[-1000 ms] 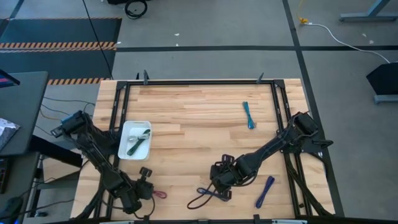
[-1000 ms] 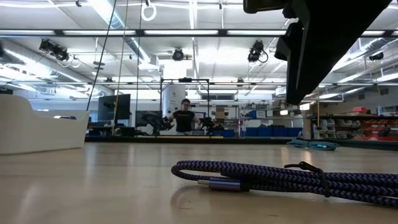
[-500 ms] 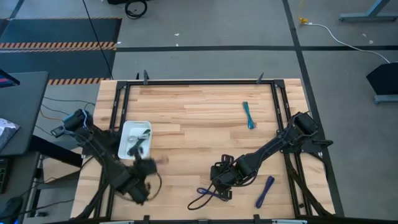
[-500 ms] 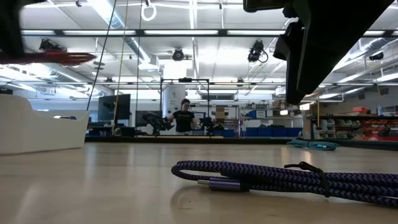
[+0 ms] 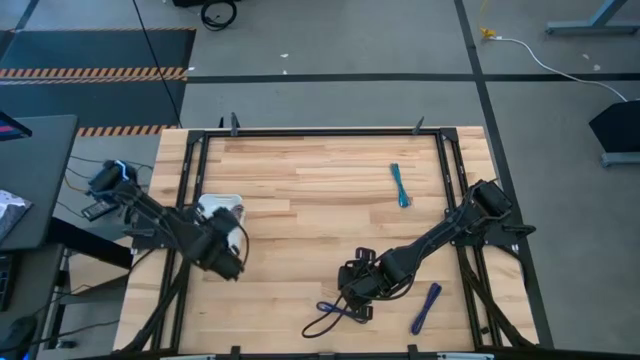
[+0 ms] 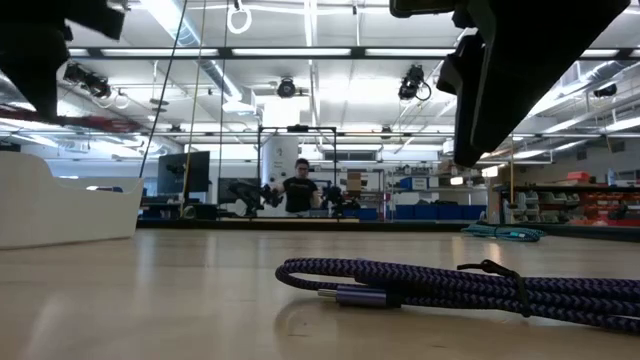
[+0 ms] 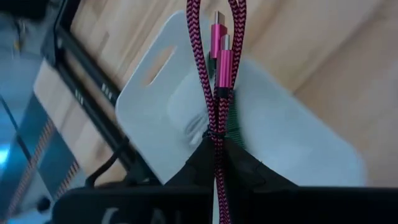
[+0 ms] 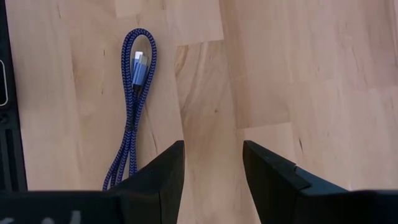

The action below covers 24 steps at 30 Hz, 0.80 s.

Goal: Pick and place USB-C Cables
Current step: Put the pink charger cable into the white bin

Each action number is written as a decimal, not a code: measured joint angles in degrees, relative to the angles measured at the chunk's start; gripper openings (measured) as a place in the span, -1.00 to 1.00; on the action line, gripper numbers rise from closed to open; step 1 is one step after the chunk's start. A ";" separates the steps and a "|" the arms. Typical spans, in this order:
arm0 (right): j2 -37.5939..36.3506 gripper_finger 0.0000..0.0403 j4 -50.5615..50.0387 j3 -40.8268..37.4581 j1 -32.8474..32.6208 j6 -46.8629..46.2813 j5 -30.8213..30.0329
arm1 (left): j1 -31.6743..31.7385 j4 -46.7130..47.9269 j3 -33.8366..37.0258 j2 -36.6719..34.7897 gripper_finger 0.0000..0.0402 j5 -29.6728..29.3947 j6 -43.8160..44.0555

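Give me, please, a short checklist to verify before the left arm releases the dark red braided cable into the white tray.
1. Left claw shut on the dark red braided USB-C cable: ok.
2. Cable hangs over the small white rectangular tray: ok in the left wrist view.
3. Free room in the tray: cannot tell; something green lies there already.
4. Right claw open and far from the tray, above bare wood beside the blue braided cable: ok.
5. Height above the tray: claw well clear of the rim.

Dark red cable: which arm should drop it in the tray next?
Left. The left gripper is shut on the dark red cable and hangs over the white tray. The right gripper is open, empty, beside the blue cable.
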<state>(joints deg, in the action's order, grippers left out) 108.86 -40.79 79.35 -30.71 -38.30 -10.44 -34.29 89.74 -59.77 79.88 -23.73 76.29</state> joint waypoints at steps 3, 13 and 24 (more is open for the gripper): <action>0.00 -0.16 0.04 0.00 -0.01 0.56 -0.18 | 2.09 -0.45 3.89 -3.65 -0.91 1.16 3.28; 0.00 -0.16 0.35 0.00 0.01 0.58 -0.61 | 5.59 -9.27 14.41 -11.91 -0.87 1.53 8.76; 0.00 -0.16 0.47 0.00 0.01 0.61 -0.61 | 7.09 -11.22 17.40 -11.72 -0.78 3.02 7.29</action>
<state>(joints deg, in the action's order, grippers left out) 108.86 -40.32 79.35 -30.70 -37.69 -11.05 -27.20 78.52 -42.37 68.16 -20.71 83.58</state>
